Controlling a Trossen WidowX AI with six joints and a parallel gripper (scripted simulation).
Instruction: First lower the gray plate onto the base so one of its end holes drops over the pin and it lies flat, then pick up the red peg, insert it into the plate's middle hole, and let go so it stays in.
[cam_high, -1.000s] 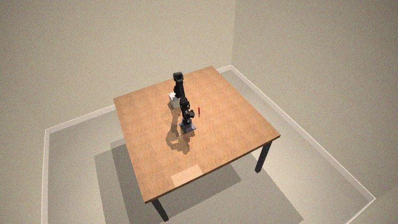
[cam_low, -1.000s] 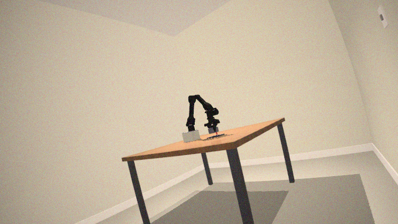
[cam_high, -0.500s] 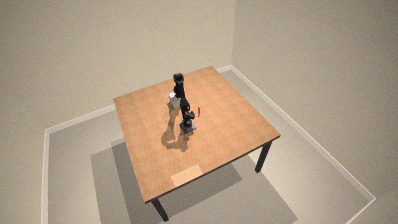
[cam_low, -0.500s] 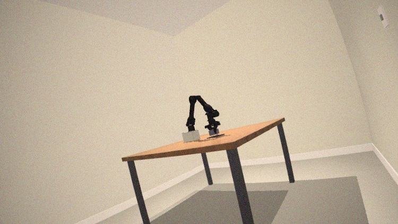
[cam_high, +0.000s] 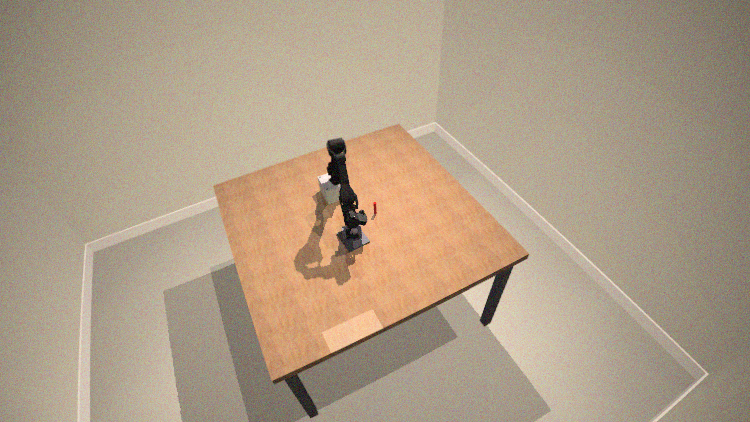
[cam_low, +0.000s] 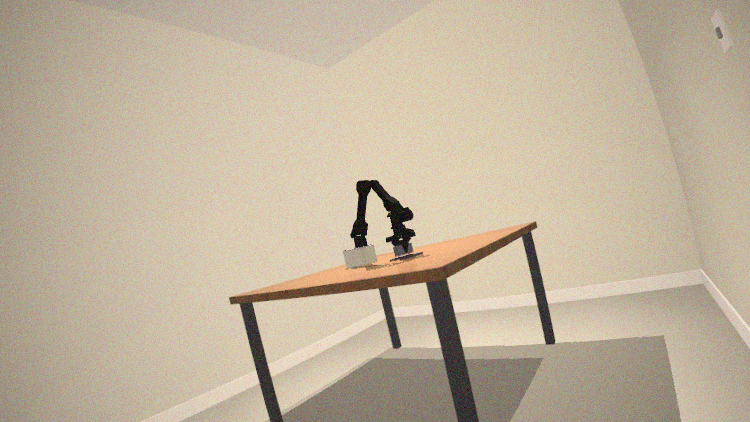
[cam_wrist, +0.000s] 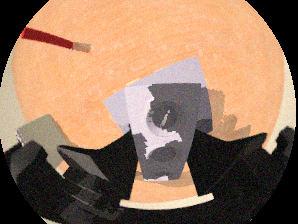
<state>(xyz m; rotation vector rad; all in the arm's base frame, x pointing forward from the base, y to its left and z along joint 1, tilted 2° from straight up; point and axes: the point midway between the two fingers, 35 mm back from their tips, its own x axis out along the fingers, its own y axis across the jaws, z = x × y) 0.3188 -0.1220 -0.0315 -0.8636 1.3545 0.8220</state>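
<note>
My gripper (cam_high: 352, 230) (cam_wrist: 159, 126) is shut on the gray plate (cam_low: 397, 249) (cam_wrist: 187, 107), low over the base. In the wrist view two round holes face the camera, and a pale sliver shows inside the farther one. Whether that is the pin, and whether the plate touches the base, I cannot tell. The base (cam_high: 362, 243) (cam_wrist: 192, 69) is a flat bluish-gray square, its near part hidden by the plate and fingers. The red peg (cam_high: 375, 208) (cam_wrist: 47, 38) stands upright on the table, apart from the base; it is not visible in the exterior view.
The arm rises from a white block (cam_high: 329, 190) (cam_low: 359, 257) on the wooden table (cam_high: 430, 220). The peg stands beside the gripper, on its right in the top view. A pale rectangle (cam_high: 352, 330) shows at the table's near edge.
</note>
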